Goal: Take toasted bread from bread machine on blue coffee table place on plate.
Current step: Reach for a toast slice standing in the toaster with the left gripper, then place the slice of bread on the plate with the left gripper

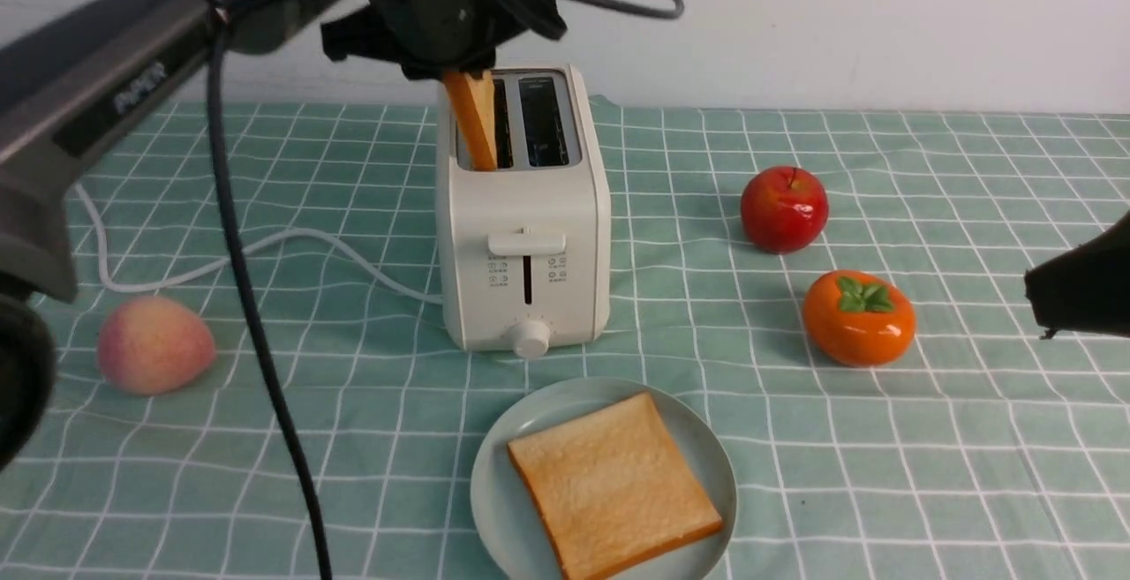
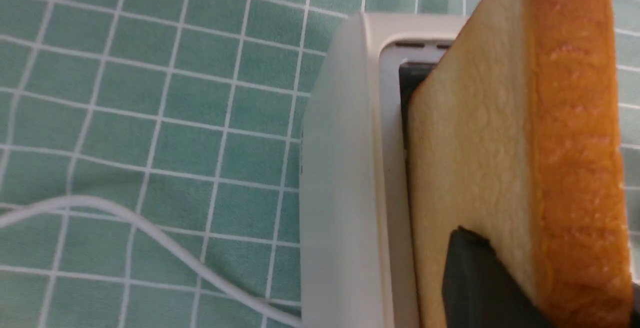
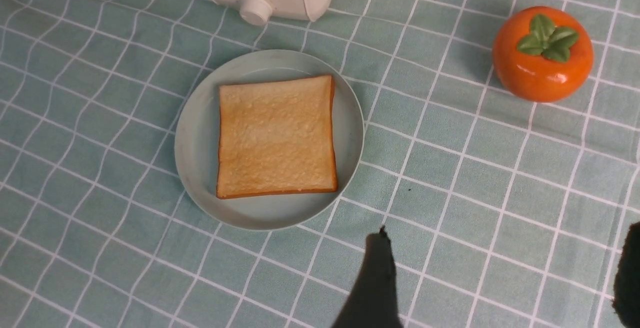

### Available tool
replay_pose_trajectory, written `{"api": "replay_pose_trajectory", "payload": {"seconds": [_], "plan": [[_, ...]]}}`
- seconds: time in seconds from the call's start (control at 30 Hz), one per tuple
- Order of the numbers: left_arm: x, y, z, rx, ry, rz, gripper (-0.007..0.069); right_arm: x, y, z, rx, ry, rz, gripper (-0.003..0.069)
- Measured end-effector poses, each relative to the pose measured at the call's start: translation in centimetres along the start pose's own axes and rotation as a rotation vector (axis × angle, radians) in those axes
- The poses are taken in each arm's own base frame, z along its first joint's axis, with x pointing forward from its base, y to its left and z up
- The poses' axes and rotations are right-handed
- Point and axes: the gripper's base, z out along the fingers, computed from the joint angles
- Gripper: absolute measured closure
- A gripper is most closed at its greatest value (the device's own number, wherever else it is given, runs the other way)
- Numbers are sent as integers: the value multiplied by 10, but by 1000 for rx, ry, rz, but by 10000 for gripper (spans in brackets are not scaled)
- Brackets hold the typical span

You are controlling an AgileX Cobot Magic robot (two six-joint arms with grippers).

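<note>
The cream-white bread machine (image 1: 525, 236) stands mid-table on the blue coffee table (image 1: 883, 474). One slice of toasted bread (image 1: 474, 121) sticks up, tilted, out of its left slot. My left gripper (image 1: 459, 68) is above it, shut on the slice's top edge. In the left wrist view a black finger (image 2: 480, 283) presses the slice's pale face (image 2: 475, 143) beside the toaster's rim (image 2: 345, 193). Another slice (image 1: 613, 483) lies flat on the plate (image 1: 503, 474) in front of the toaster. My right gripper (image 1: 1073, 297) hangs open at the right edge, with only cloth between its fingers (image 3: 375, 278).
A red apple (image 1: 784, 209) and an orange persimmon (image 1: 858, 317) sit right of the toaster. A peach (image 1: 154, 343) lies at the left. The white power cord (image 1: 265, 249) runs left from the toaster, and my left arm's black cable (image 1: 256, 324) hangs down in front.
</note>
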Motion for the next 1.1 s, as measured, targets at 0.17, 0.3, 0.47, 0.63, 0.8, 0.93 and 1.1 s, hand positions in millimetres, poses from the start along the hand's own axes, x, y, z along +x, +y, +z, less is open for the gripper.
{"api": "replay_pose_trajectory", "payload": {"seconds": [0.17,0.3,0.47,0.63,0.8,0.93,1.1], "plan": [[-15,19,-105,-19,6,127,526,0,0,0,5,1,-2,77],[-10,23,-146,60,28,155,526,0,0,0,4,0,-2,78],[41,6,-163,451,302,211,526,0,0,0,3,0,-2,78],[109,-4,-102,673,580,75,526,0,0,0,3,0,-2,78],[158,11,-38,572,604,-114,524,0,0,0,2,0,-1,78],[192,13,-8,518,610,-161,449,0,0,0,2,0,-1,79],[203,9,6,479,525,-35,182,0,0,0,-2,1,1,80]]}}
